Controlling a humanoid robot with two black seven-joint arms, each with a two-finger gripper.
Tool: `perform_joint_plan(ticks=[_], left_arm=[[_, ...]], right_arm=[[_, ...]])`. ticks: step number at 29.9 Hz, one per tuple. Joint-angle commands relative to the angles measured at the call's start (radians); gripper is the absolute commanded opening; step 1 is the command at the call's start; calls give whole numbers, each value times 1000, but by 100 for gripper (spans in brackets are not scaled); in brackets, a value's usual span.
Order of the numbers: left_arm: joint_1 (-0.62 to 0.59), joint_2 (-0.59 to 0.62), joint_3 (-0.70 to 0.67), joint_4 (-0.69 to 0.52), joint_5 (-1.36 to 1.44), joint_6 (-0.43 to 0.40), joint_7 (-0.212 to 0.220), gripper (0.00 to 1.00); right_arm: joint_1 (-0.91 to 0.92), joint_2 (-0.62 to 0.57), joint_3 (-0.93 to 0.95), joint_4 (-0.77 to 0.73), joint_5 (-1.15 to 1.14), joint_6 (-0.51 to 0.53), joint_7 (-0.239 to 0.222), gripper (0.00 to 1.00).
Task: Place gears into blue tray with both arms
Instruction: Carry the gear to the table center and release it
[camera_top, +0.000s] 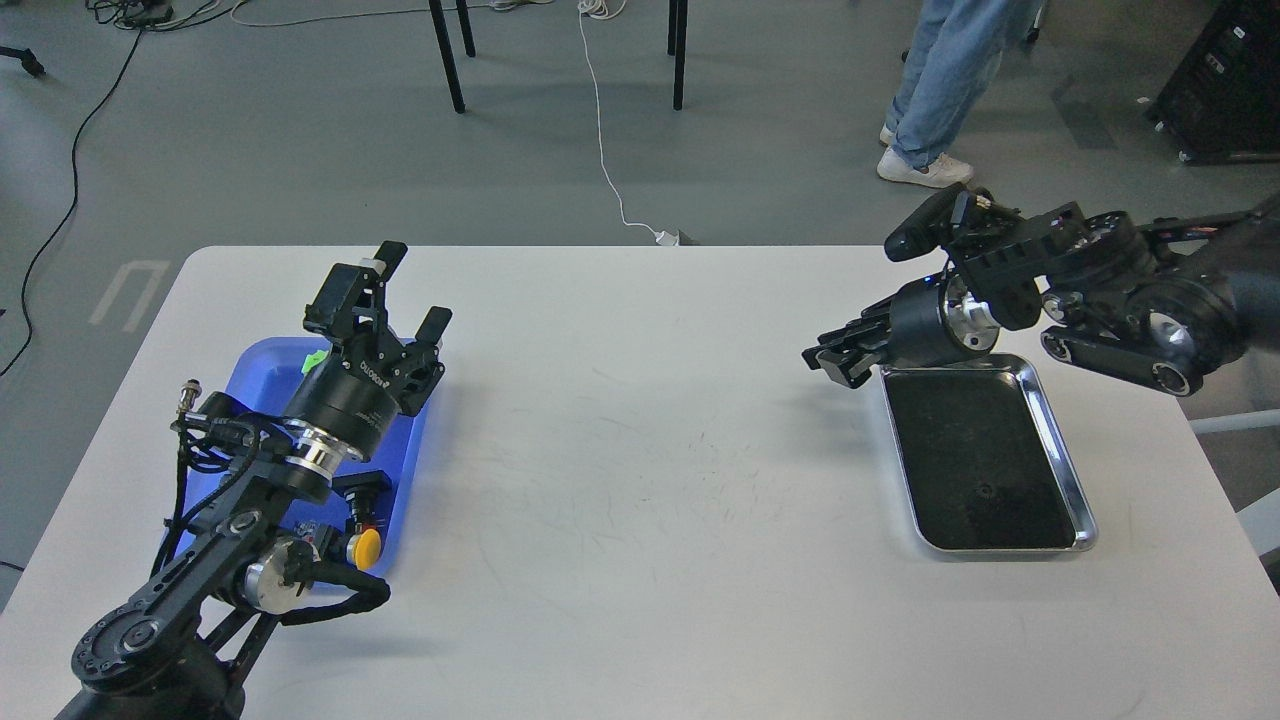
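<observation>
The blue tray lies at the table's left, largely covered by my left arm. My left gripper hovers over the tray's far right corner, its fingers spread open with nothing between them. My right gripper hangs above the table just past the far left corner of the steel tray. It is dark and seen from the side, its fingers nearly closed, and I cannot see anything held in them. Only a faint round mark shows on the steel tray's black inside, toward its near end.
In the blue tray a yellow-capped switch and a black switch lie beside my left forearm, with a green piece further back. Beyond the white table, a person's legs and chair legs stand on the floor.
</observation>
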Motion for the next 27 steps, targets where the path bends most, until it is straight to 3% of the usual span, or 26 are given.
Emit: perform_joint_plan(ticks=[1,8,20,27], left_arm=[[3,1,-6,0,-2,0,-22,98],[9,6,-14,0,-7,0,-39,98],[12,15,-14,0,-7,0,-39,98],[14,15,-14,0,-7,0,-39,98]], right_arm=[[-3,114,-6,-7,34,-40,0,20],[-29,302,-125,-62,120,-164,0,20],[-105,302,-176,-63,148,-305,0,20],[-128,302,-193,-74,151,-322,0,20]])
